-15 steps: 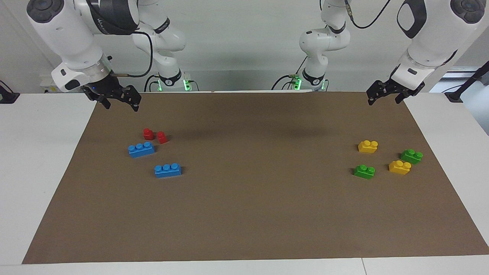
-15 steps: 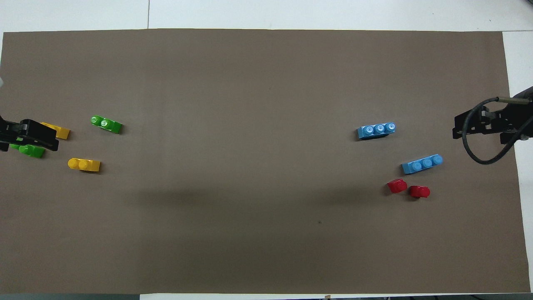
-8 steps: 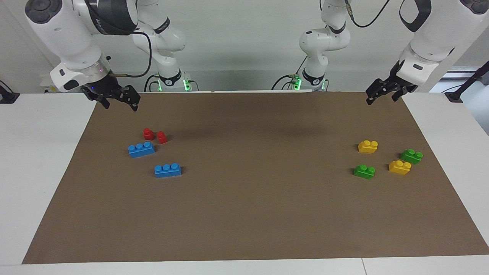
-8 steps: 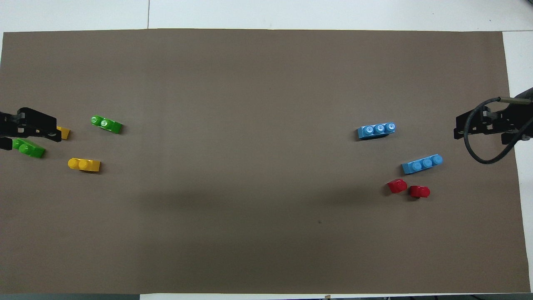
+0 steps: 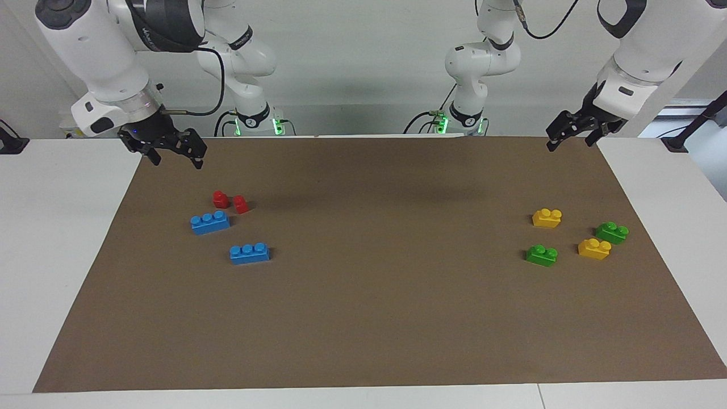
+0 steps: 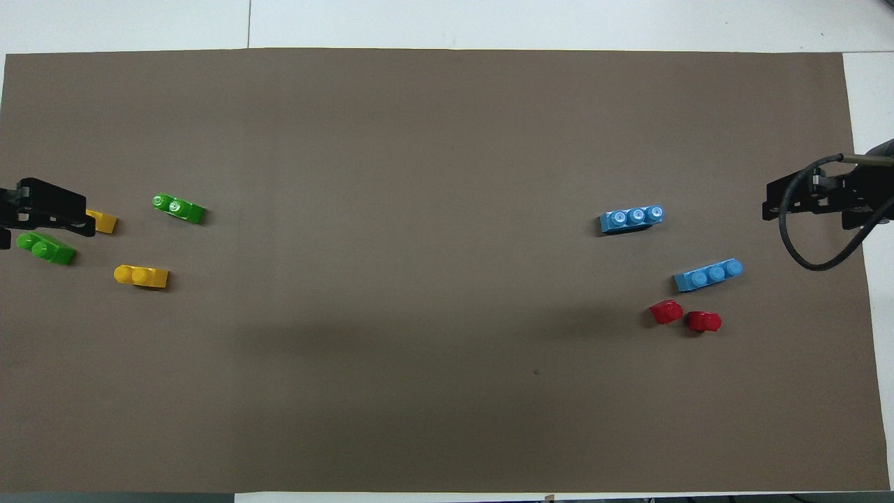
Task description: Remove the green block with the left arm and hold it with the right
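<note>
In the facing view we look from high across the table toward the two robot bases at the top of the frame, taking in the whole brown mat (image 5: 363, 318). In the overhead view we look steeply down from above the mat. Both share the mat (image 6: 447, 140) and its bricks, turned half around.
</note>
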`<state>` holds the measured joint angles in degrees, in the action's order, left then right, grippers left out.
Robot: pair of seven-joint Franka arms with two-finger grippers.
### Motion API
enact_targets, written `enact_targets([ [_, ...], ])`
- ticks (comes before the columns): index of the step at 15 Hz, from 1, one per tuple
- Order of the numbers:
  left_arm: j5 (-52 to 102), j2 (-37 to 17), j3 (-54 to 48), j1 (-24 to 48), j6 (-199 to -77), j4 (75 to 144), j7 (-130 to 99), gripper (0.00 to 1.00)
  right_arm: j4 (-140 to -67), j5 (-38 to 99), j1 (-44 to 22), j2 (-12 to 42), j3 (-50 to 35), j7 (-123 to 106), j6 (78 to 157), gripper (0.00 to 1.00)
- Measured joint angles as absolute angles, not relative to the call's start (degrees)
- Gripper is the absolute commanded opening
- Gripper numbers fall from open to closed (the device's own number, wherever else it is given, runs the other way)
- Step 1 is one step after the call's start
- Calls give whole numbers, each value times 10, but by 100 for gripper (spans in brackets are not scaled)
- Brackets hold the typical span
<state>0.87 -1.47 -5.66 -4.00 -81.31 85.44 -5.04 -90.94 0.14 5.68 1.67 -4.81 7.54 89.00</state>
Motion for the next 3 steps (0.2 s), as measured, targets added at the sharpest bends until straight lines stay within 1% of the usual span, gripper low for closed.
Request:
enact_targets([
  [3,9,-15,-57,-40,-812,854,-47,100,-909,1,57,17,-48,75,891,100],
])
